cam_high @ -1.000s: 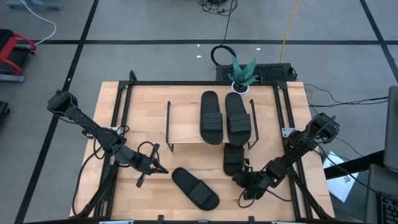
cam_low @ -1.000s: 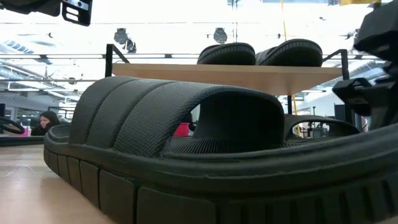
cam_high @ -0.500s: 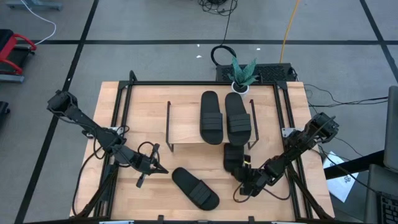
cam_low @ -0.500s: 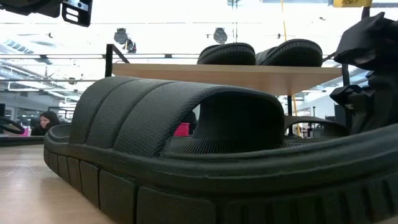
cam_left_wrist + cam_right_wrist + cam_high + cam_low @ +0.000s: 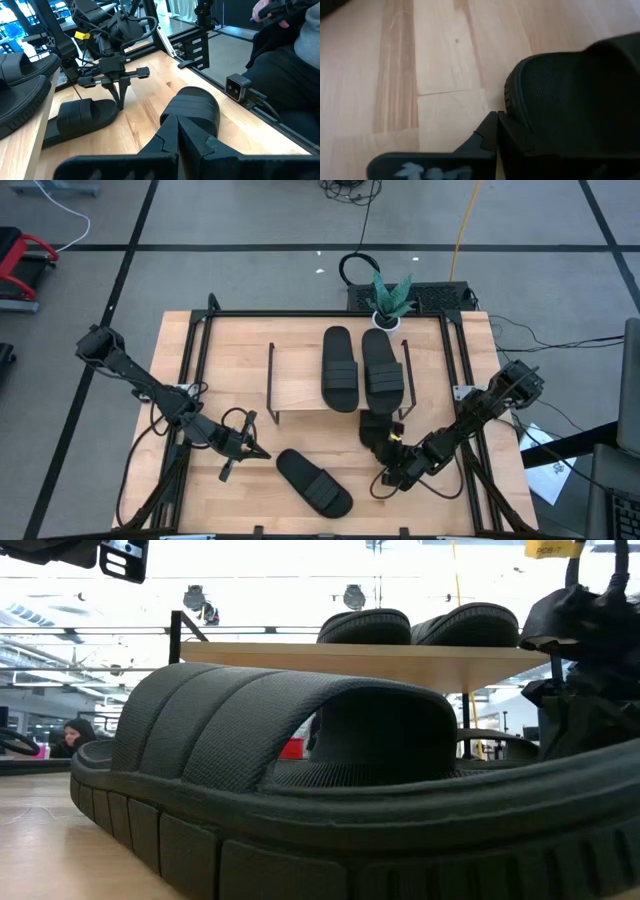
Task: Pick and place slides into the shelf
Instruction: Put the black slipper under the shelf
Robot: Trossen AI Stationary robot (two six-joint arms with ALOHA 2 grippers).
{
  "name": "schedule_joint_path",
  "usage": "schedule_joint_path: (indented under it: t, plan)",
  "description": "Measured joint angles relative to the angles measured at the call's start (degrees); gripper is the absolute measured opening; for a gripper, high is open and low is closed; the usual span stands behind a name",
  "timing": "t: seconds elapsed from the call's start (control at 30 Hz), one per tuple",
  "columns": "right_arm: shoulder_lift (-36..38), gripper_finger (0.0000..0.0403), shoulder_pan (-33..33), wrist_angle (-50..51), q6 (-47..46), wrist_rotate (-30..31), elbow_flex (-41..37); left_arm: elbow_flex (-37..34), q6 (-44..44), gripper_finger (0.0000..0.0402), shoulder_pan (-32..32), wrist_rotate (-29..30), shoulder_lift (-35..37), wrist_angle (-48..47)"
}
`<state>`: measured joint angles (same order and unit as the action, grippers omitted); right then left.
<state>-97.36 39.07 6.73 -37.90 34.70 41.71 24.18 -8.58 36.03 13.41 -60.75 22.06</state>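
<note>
Black slide sandals (image 5: pixel 339 368) with wide ribbed straps, four in all. Two side by side on the right half of the low shelf (image 5: pixel 300 388) of light wooden board and thin black wire side frames, soles down, reaching nearly from the back edge to the front edge of the board. Left half of that board bare.

Third sandal (image 5: pixel 373 430) on the light wooden counter (image 5: pixel 235 345) with black rails, just in front of the shelf's right end, one end tucked under the front edge of the board. Right hand (image 5: pixel 392 448) low at this sandal's outer end, fingers (image 5: pixel 496 131) pressed together and holding nothing, tips against the sole's rim.

Fourth sandal (image 5: pixel 314 482) lying slantwise on the counter, well apart from the shelf and close to the counter's front edge. Left hand (image 5: pixel 255 450) just beside its nearer end, well above the wood, fingers (image 5: pixel 177 137) closed tight on nothing.

Open wood between the fourth sandal and the shelf's front edge, and a broad bare strip along the counter's left side. Small green potted plant (image 5: pixel 390 298) at the counter's far edge. Person (image 5: pixel 75 735) far back in the room, seen in the low view.
</note>
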Motion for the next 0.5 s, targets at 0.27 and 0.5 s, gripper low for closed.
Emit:
schedule_joint_path:
  t: [0.27, 0.5]
  plan:
    - [6.2, 0.0000, 4.3, 1.6, 3.9, -1.7, 0.0, 0.0, 0.4, 0.0005, 0.0, 0.0, 0.0, 0.1]
    - [18.2, 0.0000, 8.3, 10.7, 5.3, -1.8, 0.1, 0.0, 3.5, 0.0005, 0.5, 0.0, -0.3, 0.2]
